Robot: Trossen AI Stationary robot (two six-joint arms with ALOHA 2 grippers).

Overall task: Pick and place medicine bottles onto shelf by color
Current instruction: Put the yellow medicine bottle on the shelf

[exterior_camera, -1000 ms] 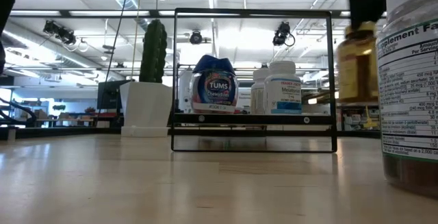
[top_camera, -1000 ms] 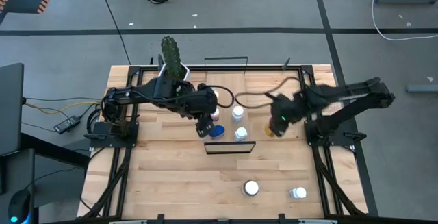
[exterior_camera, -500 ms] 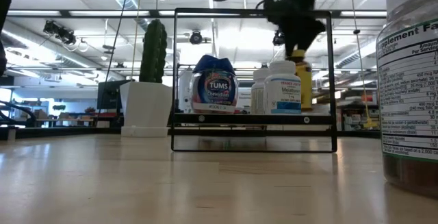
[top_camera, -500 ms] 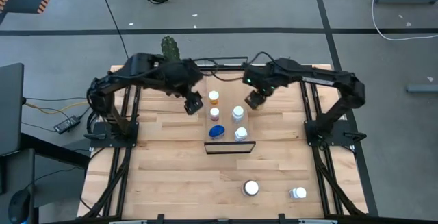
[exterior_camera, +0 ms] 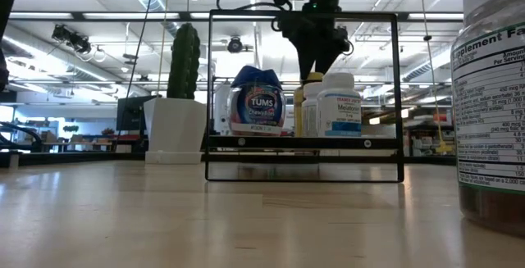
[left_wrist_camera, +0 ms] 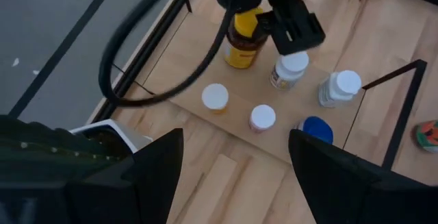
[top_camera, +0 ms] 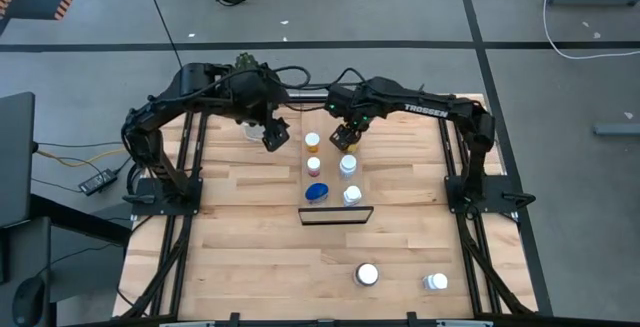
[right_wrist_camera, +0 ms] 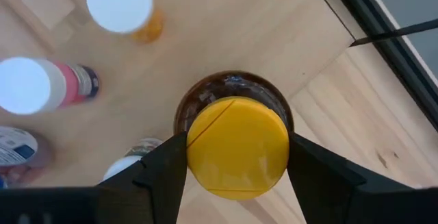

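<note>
Amber bottle [right_wrist_camera: 235, 142] with the yellow cap sits between your right gripper's [top_camera: 349, 135] fingers [right_wrist_camera: 159, 170]; the jaws are closed on its cap, one on each side. You can see it from the left wrist too, where the right gripper holds that bottle over the far end of the shelf [left_wrist_camera: 226, 131]. From above, the right gripper is over the shelf's [top_camera: 330, 172] back end, beside the orange bottle [top_camera: 313, 142].

On the shelf you have four more bottles: a pink one [top_camera: 314, 166] behind the blue-lidded one [top_camera: 317, 192], and two white ones [top_camera: 348, 165] [top_camera: 352, 196] in the row beside them. Low down, the blue-lidded Tums bottle [exterior_camera: 261, 102] and a white bottle [exterior_camera: 339, 104] stand at the front of the shelf.

Your left gripper [top_camera: 276, 134] hangs just left of the shelf, near the cactus pot [top_camera: 252, 127], jaws open and empty. Two more bottles [top_camera: 368, 274] [top_camera: 435, 282] stand on the table [top_camera: 240, 257], well apart from the shelf.
</note>
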